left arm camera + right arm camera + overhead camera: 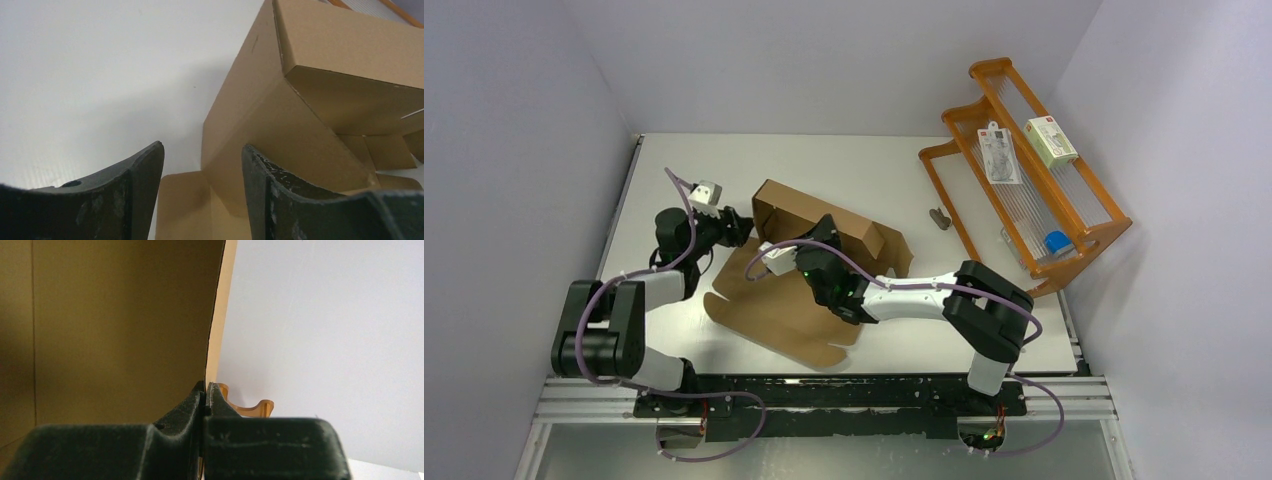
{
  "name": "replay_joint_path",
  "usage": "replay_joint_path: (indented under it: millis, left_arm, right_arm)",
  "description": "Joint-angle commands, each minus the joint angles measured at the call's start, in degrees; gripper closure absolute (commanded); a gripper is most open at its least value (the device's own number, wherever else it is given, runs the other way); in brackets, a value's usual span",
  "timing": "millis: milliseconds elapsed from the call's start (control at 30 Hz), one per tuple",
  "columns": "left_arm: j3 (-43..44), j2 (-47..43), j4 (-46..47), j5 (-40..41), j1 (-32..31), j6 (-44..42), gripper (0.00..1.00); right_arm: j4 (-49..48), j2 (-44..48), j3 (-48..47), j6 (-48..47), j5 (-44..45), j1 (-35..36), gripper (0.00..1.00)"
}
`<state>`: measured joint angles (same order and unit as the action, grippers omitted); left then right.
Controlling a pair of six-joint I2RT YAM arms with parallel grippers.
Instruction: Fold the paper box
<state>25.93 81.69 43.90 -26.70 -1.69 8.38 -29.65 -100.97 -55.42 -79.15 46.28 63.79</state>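
The paper box is brown corrugated cardboard in the middle of the table. Its near panel lies flat and its far part stands up as walls. My left gripper is open just off the box's left end. In the left wrist view its fingers frame a raised corner of the box and touch nothing. My right gripper is shut on the edge of an upright cardboard wall. The right wrist view shows that wall pinched between the closed fingertips.
An orange wire rack stands at the right, holding a white-and-green carton, a flat packet and a blue item. A small dark object lies on the table beside the rack. Walls enclose the table on three sides.
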Motion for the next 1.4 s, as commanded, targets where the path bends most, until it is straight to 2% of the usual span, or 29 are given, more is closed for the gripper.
replay_joint_path:
  millis: [0, 133, 633, 833, 1133, 1367]
  left_arm:
    - [2.62, 3.93, 6.3, -8.71, 0.29, -2.38, 0.36]
    - [3.75, 7.21, 9.47, -13.01, 0.29, -1.7, 0.35]
    - [8.31, 16.45, 21.0, -17.87, -0.16, 2.82, 0.28]
    - [10.18, 19.11, 21.65, -14.98, -1.13, 2.29, 0.28]
    - [10.45, 19.8, 20.3, -6.5, -3.15, 1.98, 0.33]
    - [10.04, 17.78, 15.15, 3.43, -6.35, 2.16, 0.43]
  right_arm:
    - [7.58, -0.33, -0.13, 2.74, -4.14, 0.97, 1.0]
    - [9.39, -0.3, -0.53, 3.75, -4.96, 1.13, 1.0]
    - [15.63, -0.14, -2.66, 7.25, -7.29, 1.33, 1.0]
    - [17.35, -0.51, -3.44, 8.53, -8.16, 1.34, 1.0]
    - [17.98, -0.55, -4.04, 9.37, -8.93, 1.33, 1.0]
    - [17.85, 0.13, -3.91, 9.76, -9.02, 1.31, 1.0]
